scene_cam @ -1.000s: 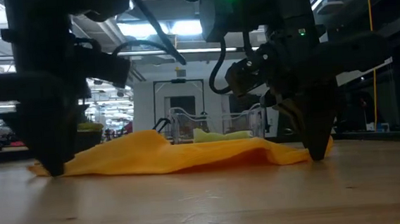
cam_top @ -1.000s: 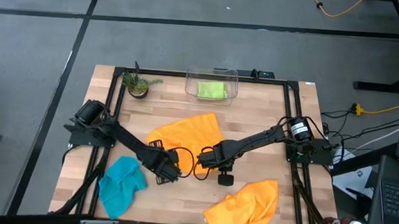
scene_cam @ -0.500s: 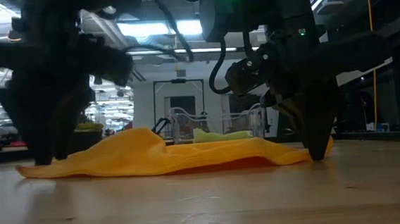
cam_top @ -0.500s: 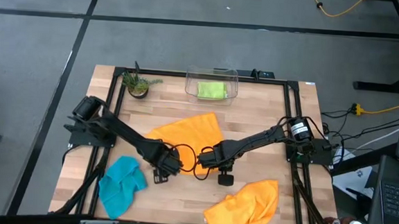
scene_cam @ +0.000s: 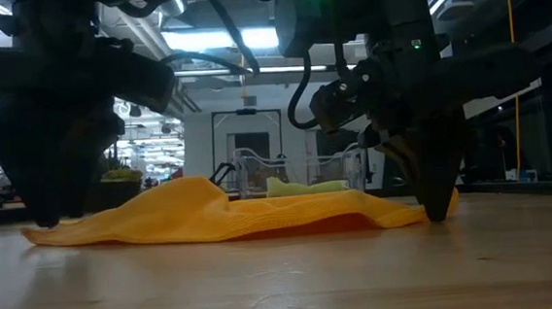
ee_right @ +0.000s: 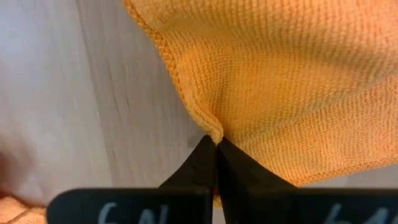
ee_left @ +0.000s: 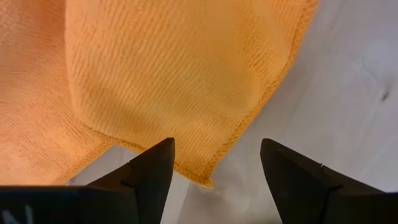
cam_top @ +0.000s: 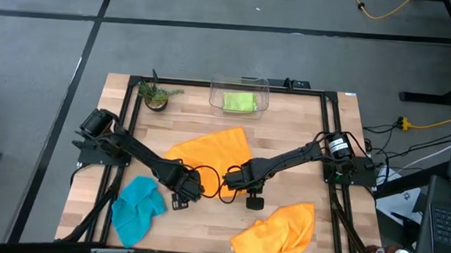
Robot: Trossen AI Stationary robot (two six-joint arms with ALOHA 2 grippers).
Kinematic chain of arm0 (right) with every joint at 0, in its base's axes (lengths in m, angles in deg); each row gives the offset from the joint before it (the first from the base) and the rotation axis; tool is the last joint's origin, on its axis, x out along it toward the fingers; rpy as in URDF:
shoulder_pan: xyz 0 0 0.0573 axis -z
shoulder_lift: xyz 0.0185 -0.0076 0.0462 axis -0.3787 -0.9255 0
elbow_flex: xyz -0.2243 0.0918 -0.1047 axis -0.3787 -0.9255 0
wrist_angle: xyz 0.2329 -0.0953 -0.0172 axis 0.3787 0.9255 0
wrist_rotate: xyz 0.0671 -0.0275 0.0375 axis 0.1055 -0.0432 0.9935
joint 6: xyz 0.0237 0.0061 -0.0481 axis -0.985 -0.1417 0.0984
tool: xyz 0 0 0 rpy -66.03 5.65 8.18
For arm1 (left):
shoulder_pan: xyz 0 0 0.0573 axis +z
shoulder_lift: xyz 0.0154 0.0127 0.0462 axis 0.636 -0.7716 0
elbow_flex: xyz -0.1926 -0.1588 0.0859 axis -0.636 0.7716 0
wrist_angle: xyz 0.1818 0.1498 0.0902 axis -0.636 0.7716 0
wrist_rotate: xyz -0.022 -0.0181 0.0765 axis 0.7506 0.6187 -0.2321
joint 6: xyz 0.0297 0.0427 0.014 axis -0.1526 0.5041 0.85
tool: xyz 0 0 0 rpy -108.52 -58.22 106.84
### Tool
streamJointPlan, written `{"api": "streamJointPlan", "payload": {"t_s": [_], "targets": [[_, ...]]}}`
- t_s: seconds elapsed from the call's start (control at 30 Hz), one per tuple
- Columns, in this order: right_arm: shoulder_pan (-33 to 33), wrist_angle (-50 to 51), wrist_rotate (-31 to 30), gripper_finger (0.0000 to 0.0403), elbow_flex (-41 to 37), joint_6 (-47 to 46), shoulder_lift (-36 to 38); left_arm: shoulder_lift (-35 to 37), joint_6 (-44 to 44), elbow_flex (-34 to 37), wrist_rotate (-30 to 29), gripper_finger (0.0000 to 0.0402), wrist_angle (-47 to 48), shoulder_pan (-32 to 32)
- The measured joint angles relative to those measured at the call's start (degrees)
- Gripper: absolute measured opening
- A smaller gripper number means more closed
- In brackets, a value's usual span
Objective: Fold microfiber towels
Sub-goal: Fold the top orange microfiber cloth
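Left wrist view shows the open left end effector [ee_left: 214, 163] poised over one orange towel [ee_left: 155, 81] corner, while the closed right end effector [ee_right: 216, 148] pinches another corner.

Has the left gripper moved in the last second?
Yes. In the low view the left gripper has lifted slightly, staying near the middle orange towel.

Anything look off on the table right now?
Nothing damaged or spilled. Three towels lie unfolded: the middle orange towel, pinched at its edge by the right gripper, a crumpled orange towel and a bunched teal towel.
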Motion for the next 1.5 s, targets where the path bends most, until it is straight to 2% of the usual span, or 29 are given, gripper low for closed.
{"api": "streamJointPlan", "payload": {"t_s": [0.33, 0.57, 0.87, 1.03, 1.27, 1.4, 1.5], "targets": [[0.0, 0.0, 0.3, 0.0012, 0.0, 0.0, 0.0, 0.0, 3.3, 0.0, 1.8, 0.0234, 1.9, 0.0], [0.0, 0.1, 0.4, 0.0012, 0.0, 0.0, 0.0, -1.7, 3.5, 2.5, 3.0, 0.0234, -0.8, 0.0], [0.0, 0.1, 0.4, 0.0012, 0.0, 0.0, 0.0, -2.2, 3.4, 3.4, 1.6, 0.0226, -1.7, -0.3], [0.0, 0.1, 0.4, 0.0012, 0.0, 0.0, 0.0, -2.2, 3.3, 3.4, 1.4, 0.0166, -2.2, -0.3], [0.0, 0.0, -0.2, 0.0012, 0.0, -0.1, 0.0, -2.3, -3.1, 3.5, -1.8, 0.0018, -3.5, -0.4], [-0.1, 0.3, -4.0, 0.0009, 0.1, -0.6, 0.0, -2.0, -5.2, 3.0, -3.2, 0.0004, -2.5, -0.6], [0.0, 2.6, -5.3, 0.0006, 0.3, -2.6, 0.0, -1.9, -6.5, 0.5, -4.9, 0.0001, 2.6, -1.0]]}}
